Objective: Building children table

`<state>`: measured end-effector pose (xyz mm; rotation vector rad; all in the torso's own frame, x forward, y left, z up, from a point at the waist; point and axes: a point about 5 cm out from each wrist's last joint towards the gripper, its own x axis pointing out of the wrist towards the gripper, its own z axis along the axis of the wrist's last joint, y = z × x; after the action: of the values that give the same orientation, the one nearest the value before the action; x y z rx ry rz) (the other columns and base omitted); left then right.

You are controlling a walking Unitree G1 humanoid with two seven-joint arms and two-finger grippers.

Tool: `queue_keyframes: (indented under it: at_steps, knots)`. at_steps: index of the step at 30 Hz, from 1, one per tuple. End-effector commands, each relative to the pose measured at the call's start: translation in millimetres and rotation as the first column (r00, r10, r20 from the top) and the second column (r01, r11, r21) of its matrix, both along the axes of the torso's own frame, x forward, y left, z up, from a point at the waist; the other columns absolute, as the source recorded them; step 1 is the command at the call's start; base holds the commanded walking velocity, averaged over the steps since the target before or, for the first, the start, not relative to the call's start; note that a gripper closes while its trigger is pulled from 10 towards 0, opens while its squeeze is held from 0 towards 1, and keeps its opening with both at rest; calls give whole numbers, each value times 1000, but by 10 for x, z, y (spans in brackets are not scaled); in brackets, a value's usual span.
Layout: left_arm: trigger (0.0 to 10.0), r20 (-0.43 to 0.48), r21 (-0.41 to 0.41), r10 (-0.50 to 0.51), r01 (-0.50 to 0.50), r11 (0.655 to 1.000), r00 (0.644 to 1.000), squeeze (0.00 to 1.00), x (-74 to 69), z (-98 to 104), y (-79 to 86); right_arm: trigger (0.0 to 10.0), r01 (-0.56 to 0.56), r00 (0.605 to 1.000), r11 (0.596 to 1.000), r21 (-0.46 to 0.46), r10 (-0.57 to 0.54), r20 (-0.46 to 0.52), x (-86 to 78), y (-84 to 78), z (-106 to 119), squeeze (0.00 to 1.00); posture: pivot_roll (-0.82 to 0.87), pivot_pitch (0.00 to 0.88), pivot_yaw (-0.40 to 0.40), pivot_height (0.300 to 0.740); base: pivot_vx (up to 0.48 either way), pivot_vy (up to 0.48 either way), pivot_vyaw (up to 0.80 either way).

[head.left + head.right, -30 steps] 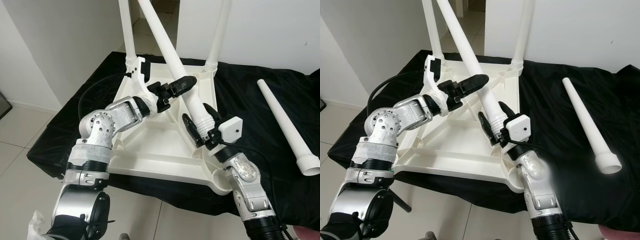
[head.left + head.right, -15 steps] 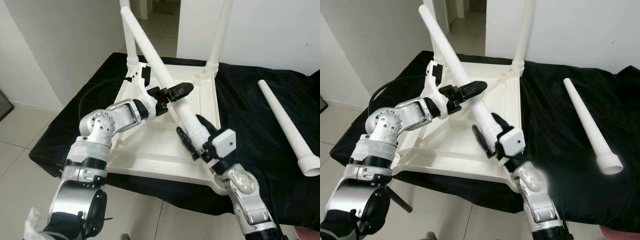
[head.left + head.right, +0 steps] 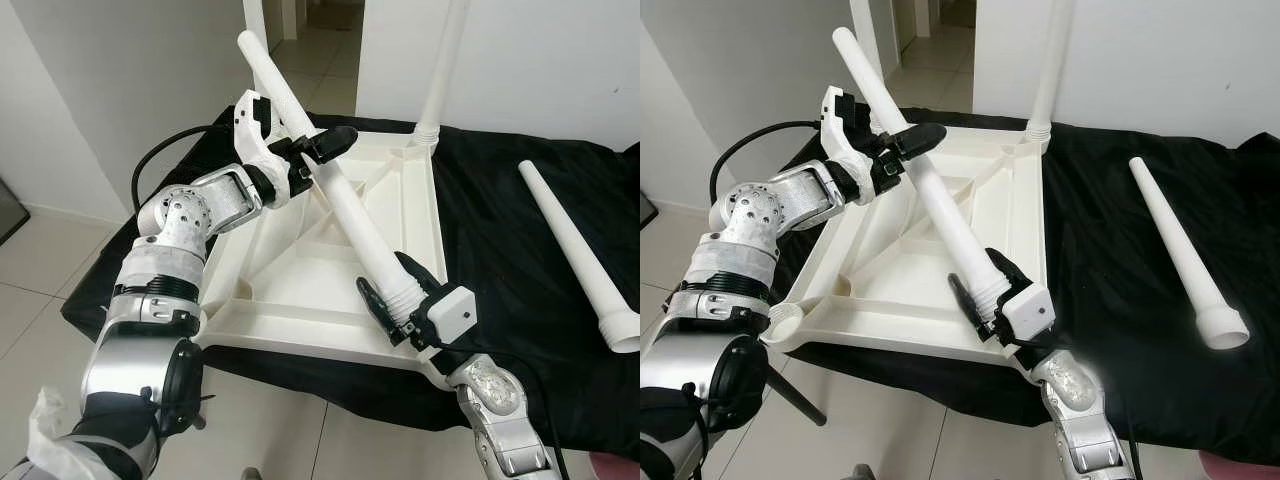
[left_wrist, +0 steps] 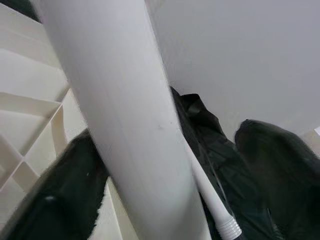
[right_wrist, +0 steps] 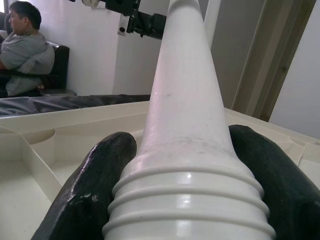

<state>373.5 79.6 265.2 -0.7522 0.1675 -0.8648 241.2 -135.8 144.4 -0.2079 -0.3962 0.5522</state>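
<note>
Right gripper [image 3: 400, 297] clamps the leg's [image 3: 340, 195] ribbed base over the tabletop's [image 3: 300, 290] near edge; left gripper [image 3: 318, 150] is open around the leg higher up.

White plastic children's tabletop [image 3: 300, 285] lay upside down, ribbed underside up, on the black-draped surface [image 3: 500, 230]. Two tapered white legs [image 3: 435, 75] stood upright in the far corner sockets. A third leg [image 3: 335, 190] slanted across the tabletop, its ribbed threaded end low near the front right corner, clamped by the right end effector [image 3: 395, 305]; its narrow upper part was between the left end effector's open fingers. A fourth leg [image 3: 575, 250] lay loose on the cloth, well apart to the right.
</note>
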Motion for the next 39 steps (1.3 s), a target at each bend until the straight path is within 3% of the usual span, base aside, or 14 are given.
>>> queue_keyframes:
  at_steps: [1, 13, 17, 18, 22, 23, 24, 31, 32, 39]
  knots:
    - [0, 91, -108, -150, 160, 981, 984, 0, -85, 61, -96, 10000, -36, 999, 999, 9, 36, -17, -21, 57, -24, 0, -65, 0, 53, 740, 0, 0, 0]
    - [0, 101, -109, -185, 195, 975, 978, 0, -86, 74, -168, 10000, -65, 998, 998, 21, 65, -15, 17, 70, 12, 0, -59, 0, 51, 740, 0, 0, 0]
    - [0, 110, -122, -171, 184, 975, 979, 0, -48, 129, -128, 10000, -74, 992, 990, 117, 85, -94, 47, 58, -6, 0, -59, 0, 53, 740, 0, 0, 0]
    - [0, 109, -127, -158, 172, 977, 981, 0, -31, 150, -115, 10000, -65, 988, 983, 171, 87, -124, 66, 41, -2, 1000, -60, 0, 52, 740, 0, 0, 0]
    - [0, 100, -128, -133, 145, 981, 986, 0, 4, 185, -96, 10000, -57, 986, 970, 237, 92, -140, 84, 17, 33, 1000, -62, 0, 51, 740, 0, 0, 0]
    - [1020, 88, -124, -114, 124, 984, 990, 0, 32, 208, -85, 10000, -57, 986, 961, 269, 96, -134, 96, 6, 71, 1000, -62, 0, 49, 740, 0, 0, 0]
    - [10000, 83, -107, -97, 106, 989, 992, 0, 55, 232, -80, 10000, -54, 987, 951, 305, 97, -128, 113, -5, 111, 1000, -63, 0, 49, 740, 0, 0, 0]
    - [10000, 112, -83, -52, 62, 995, 992, 0, 102, 367, -44, 10000, -15, 991, 916, 400, 67, -116, 204, -43, 230, 1000, -62, 0, 49, 740, 0, 0, 0]
    - [10000, 156, -41, -14, 21, 999, 988, 0, 130, 439, -5, 10000, 16, 990, 904, 427, 44, -131, 268, -69, 270, 0, -62, 0, 49, 740, 0, 0, 0]
    - [10000, 224, 15, 33, -37, 999, 974, 0, 145, 499, 17, 10000, 64, 985, 900, 432, 14, -174, 346, -93, 284, 0, -60, 0, 50, 740, 0, 0, 0]
